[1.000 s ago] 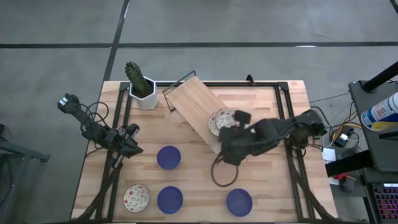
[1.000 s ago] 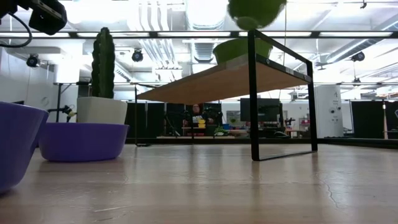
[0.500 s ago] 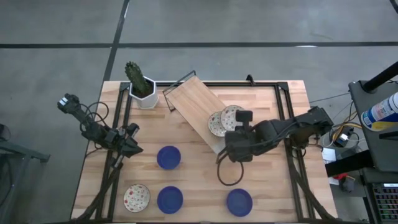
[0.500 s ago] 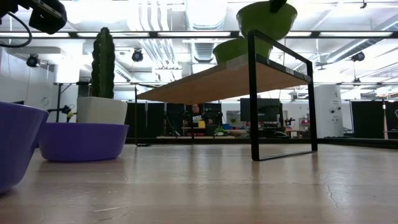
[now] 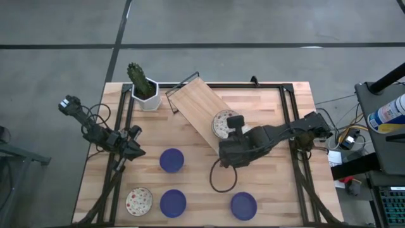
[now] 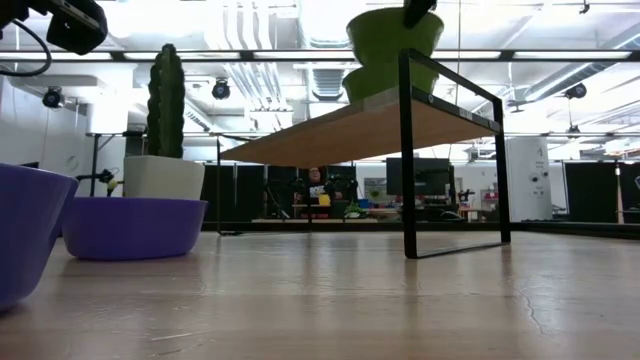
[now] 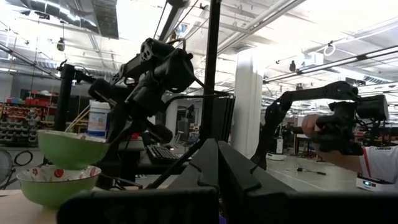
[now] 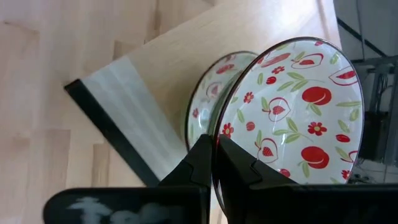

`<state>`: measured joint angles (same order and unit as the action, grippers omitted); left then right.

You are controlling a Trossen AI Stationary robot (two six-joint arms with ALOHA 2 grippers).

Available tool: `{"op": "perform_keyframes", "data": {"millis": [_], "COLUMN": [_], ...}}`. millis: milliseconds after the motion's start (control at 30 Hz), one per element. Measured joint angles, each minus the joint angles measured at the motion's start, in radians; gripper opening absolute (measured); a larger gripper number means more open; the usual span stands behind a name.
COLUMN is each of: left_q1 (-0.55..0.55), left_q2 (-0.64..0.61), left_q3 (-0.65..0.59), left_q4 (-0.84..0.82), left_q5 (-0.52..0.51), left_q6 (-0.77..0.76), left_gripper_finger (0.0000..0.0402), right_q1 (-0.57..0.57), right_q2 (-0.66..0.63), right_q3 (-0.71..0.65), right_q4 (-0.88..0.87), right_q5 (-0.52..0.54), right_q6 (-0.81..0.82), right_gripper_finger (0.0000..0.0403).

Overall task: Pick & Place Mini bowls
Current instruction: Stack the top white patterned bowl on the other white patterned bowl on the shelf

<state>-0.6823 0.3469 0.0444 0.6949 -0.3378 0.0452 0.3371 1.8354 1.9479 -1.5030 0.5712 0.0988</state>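
Fingers of the right claw (image 8: 214, 163) pinch the rim of a patterned bowl (image 8: 292, 115), held just above a second patterned bowl (image 8: 217, 93) resting on the raised wooden shelf (image 5: 199, 107). Three blue bowls (image 5: 171, 159) and another patterned one (image 5: 139, 201) sit on the desk (image 5: 266, 104). The left claw (image 5: 135, 151) waits near the desk's left edge, fingers together.

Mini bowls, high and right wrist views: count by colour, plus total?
Blue bowls: 3
Patterned bowls: 3, one gripped in the right claw
Total: 6
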Motion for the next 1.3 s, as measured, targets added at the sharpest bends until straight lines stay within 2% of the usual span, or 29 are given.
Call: {"op": "perform_keyframes", "data": {"millis": [300, 1300], "left_q1": [0.000, 0.000], "left_q2": [0.000, 0.000], "left_q3": [0.000, 0.000], "left_q4": [0.000, 0.000], "left_q5": [0.000, 0.000], "left_q6": [-0.018, -0.019], "left_gripper_finger": [0.0000, 0.0000], "right_q1": [-0.039, -0.061], "right_q2": [0.026, 0.026], "right_q3": [0.012, -0.040], "right_q4": [0.003, 0.051], "right_q5": [-0.052, -0.082], "right_q6": [0.015, 0.047], "right_gripper_finger": [0.0011, 0.0020]}}
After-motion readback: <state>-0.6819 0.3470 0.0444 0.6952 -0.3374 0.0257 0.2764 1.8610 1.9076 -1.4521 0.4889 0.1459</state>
